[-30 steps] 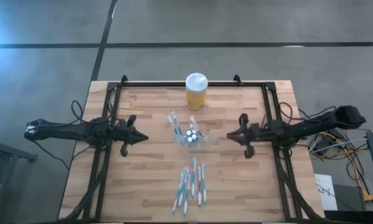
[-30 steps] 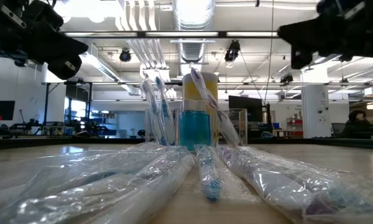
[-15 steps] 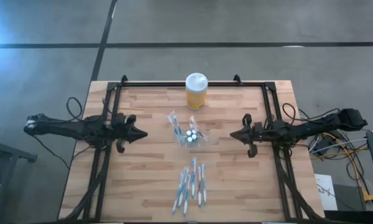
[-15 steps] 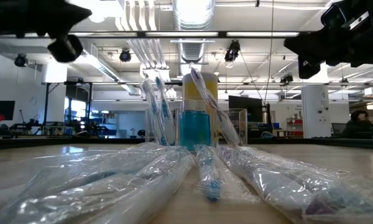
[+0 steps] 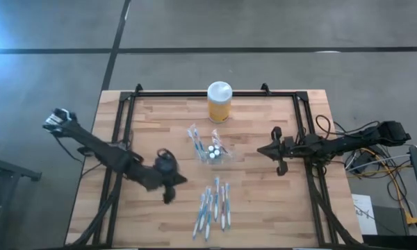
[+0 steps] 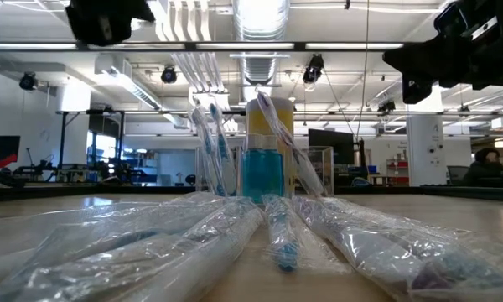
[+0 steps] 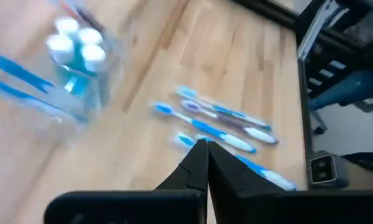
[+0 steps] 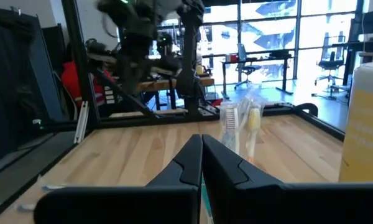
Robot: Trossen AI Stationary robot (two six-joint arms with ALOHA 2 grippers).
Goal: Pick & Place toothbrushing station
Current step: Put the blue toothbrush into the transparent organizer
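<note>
The toothbrushing station [image 5: 212,151], a small see-through holder with wrapped toothbrushes leaning out of it, stands on its base at the middle of the table; it also shows in the low view [image 6: 256,172] and both wrist views [image 7: 74,68] [image 8: 239,124]. My left gripper [image 5: 172,186] is shut with nothing in it, in the air to the near left of the station; its tips [image 7: 206,146] point down at a slant toward the loose toothbrushes. My right gripper [image 5: 259,151] is shut and holds nothing, level, to the right of the station [image 8: 201,140].
A yellow jar with a white lid [image 5: 219,102] stands at the far edge behind the station. Several wrapped toothbrushes [image 5: 214,207] lie loose near the front edge. Black frame rails [image 5: 121,139] run along both sides of the wooden table.
My left gripper has swung from the table's left side toward the near edge and the middle, rising and rolling as it went; it now points down at a slant. The station and the toothbrushes have not moved.
</note>
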